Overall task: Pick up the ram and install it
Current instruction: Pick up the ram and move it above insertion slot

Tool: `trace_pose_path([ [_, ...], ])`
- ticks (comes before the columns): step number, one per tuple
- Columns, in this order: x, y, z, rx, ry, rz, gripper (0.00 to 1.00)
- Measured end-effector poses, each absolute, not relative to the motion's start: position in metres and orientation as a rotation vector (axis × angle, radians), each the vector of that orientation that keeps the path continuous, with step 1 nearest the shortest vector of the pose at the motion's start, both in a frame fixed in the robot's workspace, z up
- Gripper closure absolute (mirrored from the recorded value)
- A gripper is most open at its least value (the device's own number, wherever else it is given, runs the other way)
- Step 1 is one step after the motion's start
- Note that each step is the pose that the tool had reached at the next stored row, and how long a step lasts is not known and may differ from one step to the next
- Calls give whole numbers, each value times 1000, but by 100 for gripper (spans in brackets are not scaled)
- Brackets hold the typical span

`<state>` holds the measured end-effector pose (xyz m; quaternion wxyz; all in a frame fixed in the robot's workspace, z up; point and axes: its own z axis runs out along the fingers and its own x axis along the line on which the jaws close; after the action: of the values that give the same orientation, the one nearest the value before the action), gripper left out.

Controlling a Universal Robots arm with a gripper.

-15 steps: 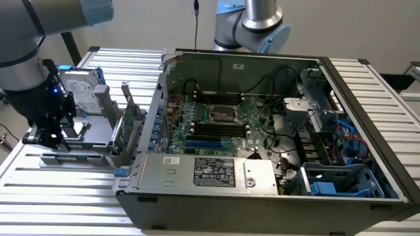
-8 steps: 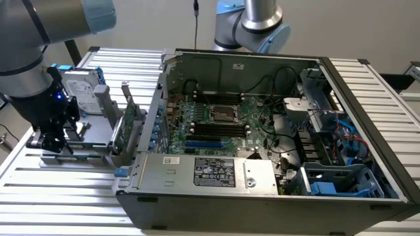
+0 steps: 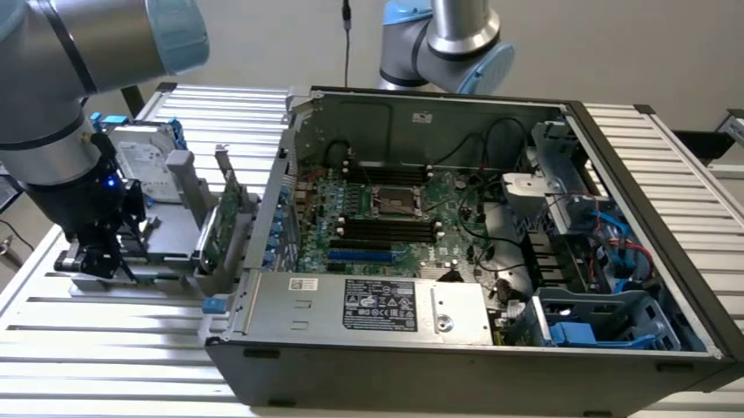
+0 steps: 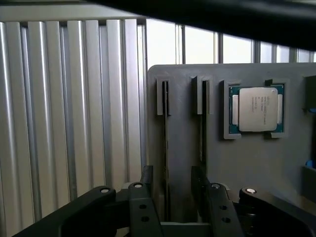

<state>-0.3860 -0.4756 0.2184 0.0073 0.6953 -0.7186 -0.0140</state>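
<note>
Wrist view: you see gripper [image 4: 174, 183] jaws spread wide, pinching nothing, above grey holder [image 4: 247, 163] on slatted table [image 4: 74, 123]. Ram [image 4: 165, 138] stands edge-on in holder slot, in line with gap between jaws; contact you cannot tell. Second stick [image 4: 203, 123] in next slot, processor [image 4: 256, 109] in pocket beside it. Exterior view: gripper [image 3: 104, 259] low at holder [image 3: 163, 254], on exterior view's left of open computer case [image 3: 465, 370]; hard drive [image 3: 142, 161] and expansion card [image 3: 229, 222] stand in same holder.
</note>
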Motion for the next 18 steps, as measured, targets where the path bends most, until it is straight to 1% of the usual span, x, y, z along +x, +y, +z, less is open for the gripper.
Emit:
trace_pose_path([
  [6, -386, -479, 208, 2180, -2253, -56, 56],
  [12, -385, -481, 204, 2187, -2259, -73, 56],
  [18, -384, -482, 200, 2189, -2260, -77, 56],
])
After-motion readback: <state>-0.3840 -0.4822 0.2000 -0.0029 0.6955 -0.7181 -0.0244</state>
